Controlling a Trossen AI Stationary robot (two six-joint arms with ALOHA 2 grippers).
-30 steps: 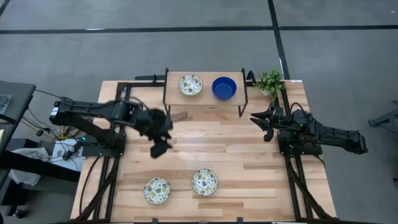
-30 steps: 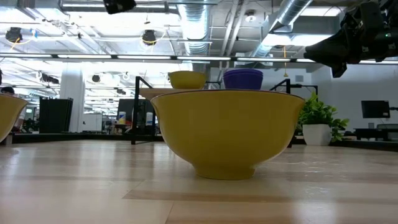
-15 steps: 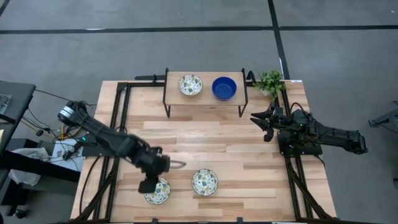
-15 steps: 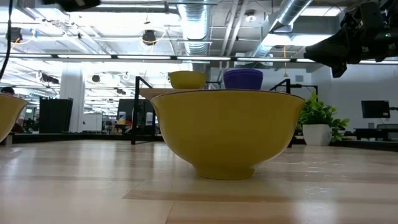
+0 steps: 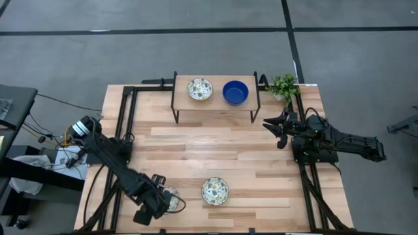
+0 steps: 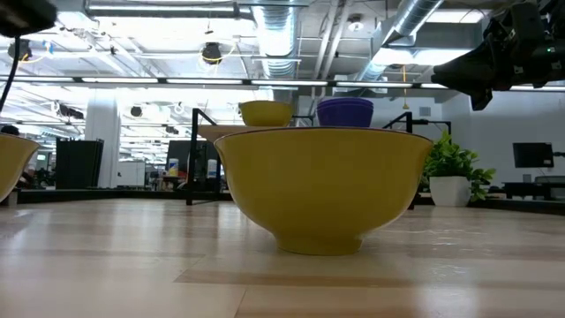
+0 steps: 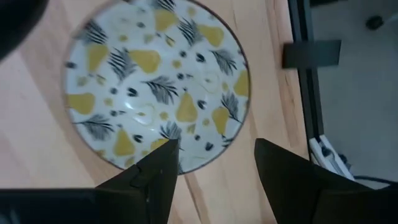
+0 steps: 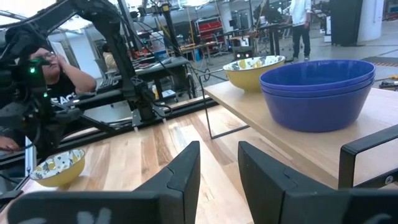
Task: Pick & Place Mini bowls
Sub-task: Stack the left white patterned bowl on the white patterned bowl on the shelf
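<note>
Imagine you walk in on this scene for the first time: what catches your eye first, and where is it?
The left gripper, jaws open, hangs over a patterned bowl at the table's near edge. A blue bowl glows on the raised shelf at the far side.

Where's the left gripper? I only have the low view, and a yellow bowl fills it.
Observer: The high view has the left gripper at the table's near-left, over a patterned bowl.
Operator: Gripping it?
Observer: Not yet. In the left wrist view the open fingers straddle its rim, one over the inside and one outside.
Operator: Right arm?
Observer: The right gripper waits open near the plant, holding nothing.
</note>
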